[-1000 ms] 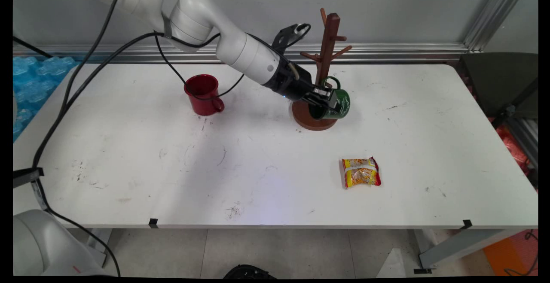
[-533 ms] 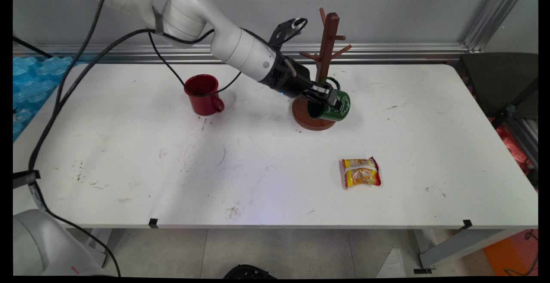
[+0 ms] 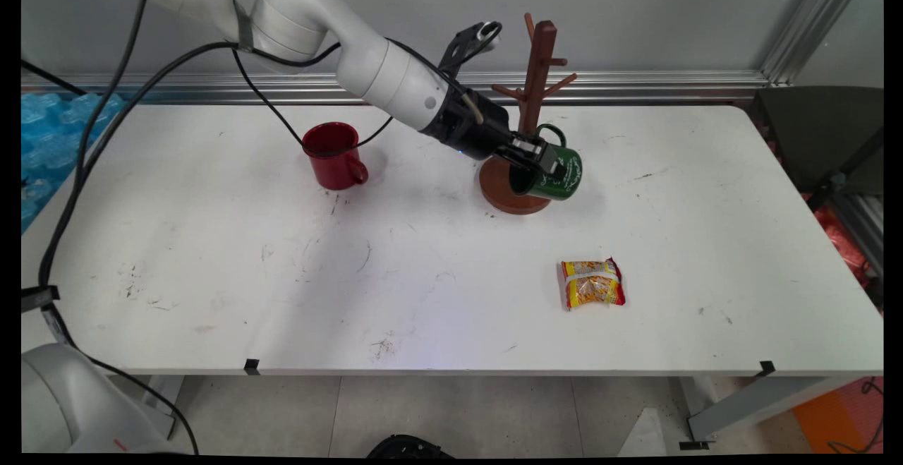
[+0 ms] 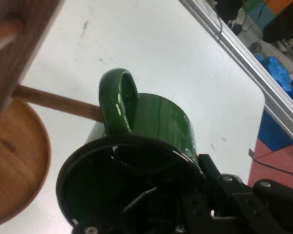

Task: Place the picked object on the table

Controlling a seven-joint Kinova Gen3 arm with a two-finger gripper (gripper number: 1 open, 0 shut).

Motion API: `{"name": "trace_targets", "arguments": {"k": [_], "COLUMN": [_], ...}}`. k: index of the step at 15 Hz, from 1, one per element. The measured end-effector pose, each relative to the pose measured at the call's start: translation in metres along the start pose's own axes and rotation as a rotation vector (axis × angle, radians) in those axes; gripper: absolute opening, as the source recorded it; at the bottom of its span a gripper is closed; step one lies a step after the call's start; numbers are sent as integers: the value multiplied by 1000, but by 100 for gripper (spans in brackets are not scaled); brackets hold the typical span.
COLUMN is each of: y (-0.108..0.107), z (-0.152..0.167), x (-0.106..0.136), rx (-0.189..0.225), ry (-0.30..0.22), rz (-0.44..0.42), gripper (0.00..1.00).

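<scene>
Nearest, a yellow-and-red snack packet (image 3: 592, 284) lies alone on the white desk (image 3: 211, 267). Farther back, the gripper (image 3: 540, 159) pinches the rim of a green mug (image 3: 559, 174), tipped on its side above the wooden mug tree's (image 3: 536, 73) round base. Its handle (image 4: 118, 100) sits just at the tip of a low peg (image 4: 58, 102). A red mug (image 3: 333, 156) stands well left.

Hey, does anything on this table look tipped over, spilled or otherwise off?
Only the green mug: it lies tilted on its side in the gripper, beside the wooden mug tree. The red mug stands upright, and the snack packet lies flat. Nothing looks spilled.
</scene>
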Motion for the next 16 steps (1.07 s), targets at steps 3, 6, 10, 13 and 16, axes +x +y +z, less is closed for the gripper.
{"name": "trace_targets", "arguments": {"k": [3,6,10,13,16], "y": [6,12,20,25,30], "z": [-5,-11,-27,-42,-66], "x": [-2,-4,-8,-10,-14], "rx": [-14,-19,-3,18,56], "ry": [-4,-11,-33,-58,-107], "rz": [16,31,66,97,145], "gripper": [0,0,0,0,0]}}
